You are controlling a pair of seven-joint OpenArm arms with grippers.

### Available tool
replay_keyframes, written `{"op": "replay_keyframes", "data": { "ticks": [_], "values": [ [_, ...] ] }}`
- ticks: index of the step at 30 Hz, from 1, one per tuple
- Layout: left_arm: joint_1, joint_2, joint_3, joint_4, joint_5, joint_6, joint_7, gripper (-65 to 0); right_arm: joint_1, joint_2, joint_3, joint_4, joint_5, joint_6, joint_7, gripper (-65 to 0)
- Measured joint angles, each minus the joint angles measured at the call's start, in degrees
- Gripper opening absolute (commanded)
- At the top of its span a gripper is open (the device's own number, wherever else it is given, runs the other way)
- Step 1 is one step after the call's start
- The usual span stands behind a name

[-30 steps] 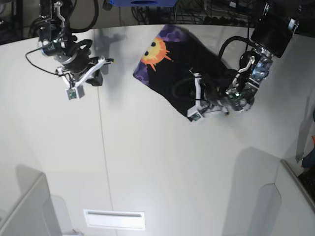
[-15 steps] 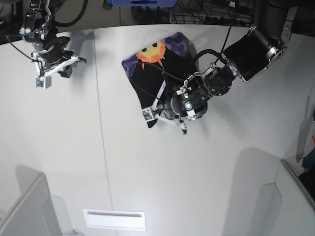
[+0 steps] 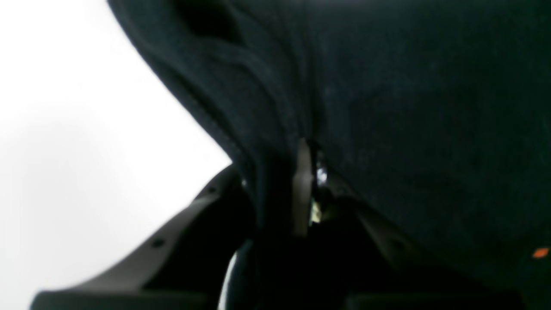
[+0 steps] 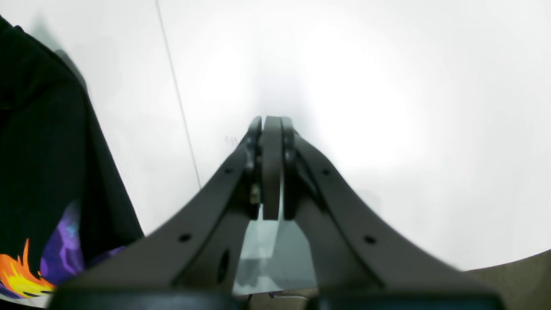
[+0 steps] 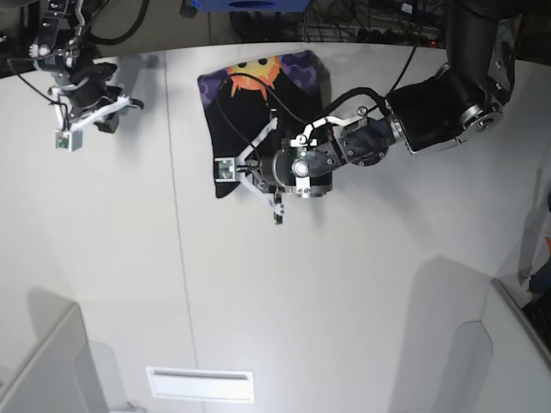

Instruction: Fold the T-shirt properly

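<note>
The T-shirt (image 5: 258, 107) lies bunched at the back of the white table, black, with its orange sun print (image 5: 250, 76) on purple facing up at the far end. My left gripper (image 5: 234, 179) sits at the shirt's near left corner. In the left wrist view its fingers (image 3: 302, 189) are pinched on a fold of the black cloth (image 3: 387, 107), which fills most of that view. My right gripper (image 5: 86, 127) hovers over the table's far left, apart from the shirt. Its fingers (image 4: 271, 172) are pressed together with nothing between them, and the T-shirt (image 4: 38, 163) lies to their left.
A seam (image 5: 177, 258) runs down the white table (image 5: 344, 301). A white slot-like label (image 5: 200, 384) lies near the front edge. Grey panels stand at the front left (image 5: 43, 361) and front right (image 5: 508, 353). A blue object (image 5: 250, 4) and cables sit behind the table.
My left arm has dragged the T-shirt leftward across the back of the table, still gripping it. My right arm has drawn back toward the far left corner, still shut.
</note>
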Motion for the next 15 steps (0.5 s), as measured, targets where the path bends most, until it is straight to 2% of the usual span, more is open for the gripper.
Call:
{"op": "replay_keyframes", "data": {
  "ticks": [3, 8, 15],
  "values": [
    [0.0, 0.0, 1.8, 0.1, 6.4, -1.0, -3.1, -65.0, 0.0, 0.0, 0.0, 0.0, 0.0, 0.0, 0.0, -65.0],
    [0.1, 0.6, 1.4, -0.7, 12.8, -10.2, -5.7, -65.0, 0.0, 0.0, 0.0, 0.0, 0.0, 0.0, 0.0, -65.0],
    [0.2, 1.5, 1.4, -0.8, 14.8, -10.8, -5.1, -65.0, 0.0, 0.0, 0.0, 0.0, 0.0, 0.0, 0.0, -65.0]
  ]
}}
